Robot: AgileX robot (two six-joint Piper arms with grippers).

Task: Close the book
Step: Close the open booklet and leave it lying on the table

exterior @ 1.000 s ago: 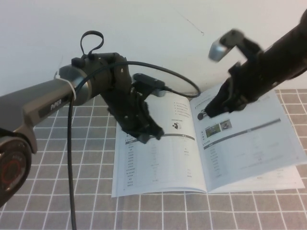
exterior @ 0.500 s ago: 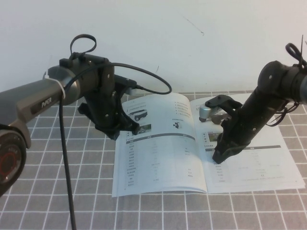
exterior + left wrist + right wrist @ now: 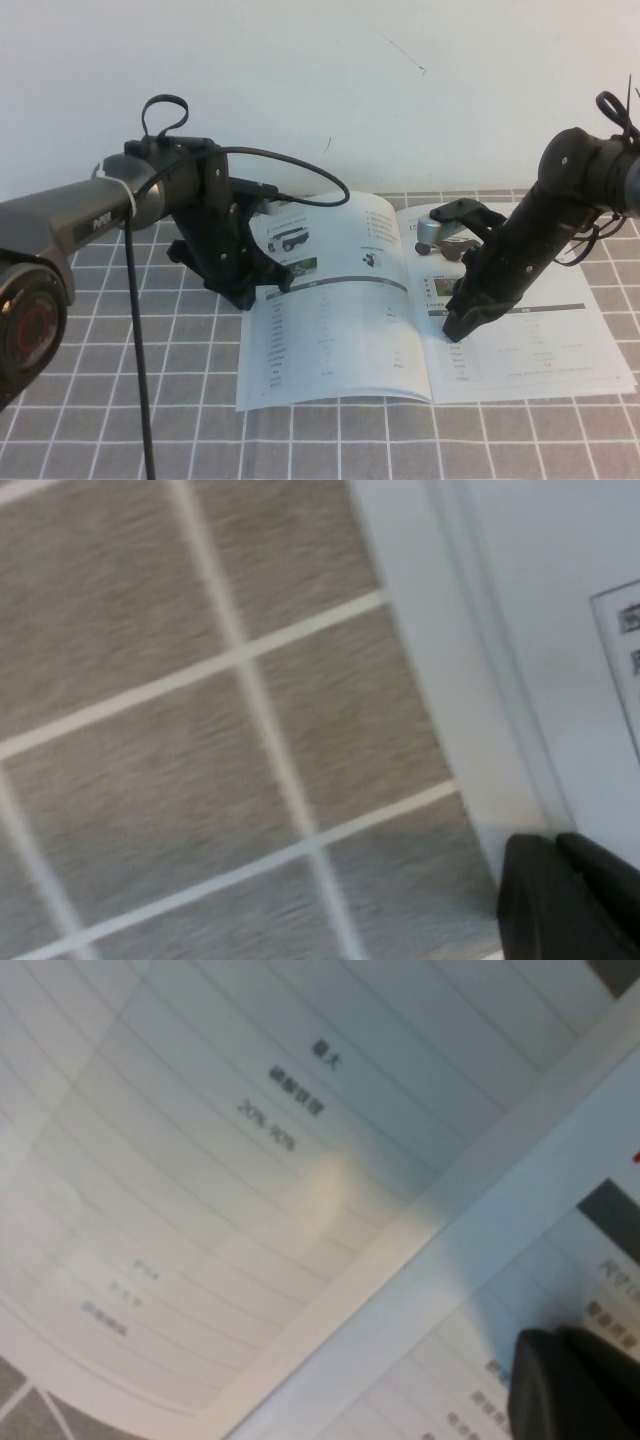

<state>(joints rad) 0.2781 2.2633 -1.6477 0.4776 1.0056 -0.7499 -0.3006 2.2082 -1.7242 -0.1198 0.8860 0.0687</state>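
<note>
Toward far edge of grey-tiled counter (image 3: 120, 380) | thin white paper booklet (image 3: 340, 310) open, looks light, floppy: lift by outer page edge | left tool (image 3: 255, 293) beside that edge, right tool (image 3: 455, 325) on opposite page, grips unreadable

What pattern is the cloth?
Grey, white grid; high view. Left gripper at book's left edge, right gripper on right page.

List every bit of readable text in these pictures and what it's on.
"PiPER": on the left arm.
"20% 90%": on the book page, right wrist view, roughly legible.
Remaining book print: too small or blurred.
Left claw at the book's left edge, right claw on its right page: no text.
</note>
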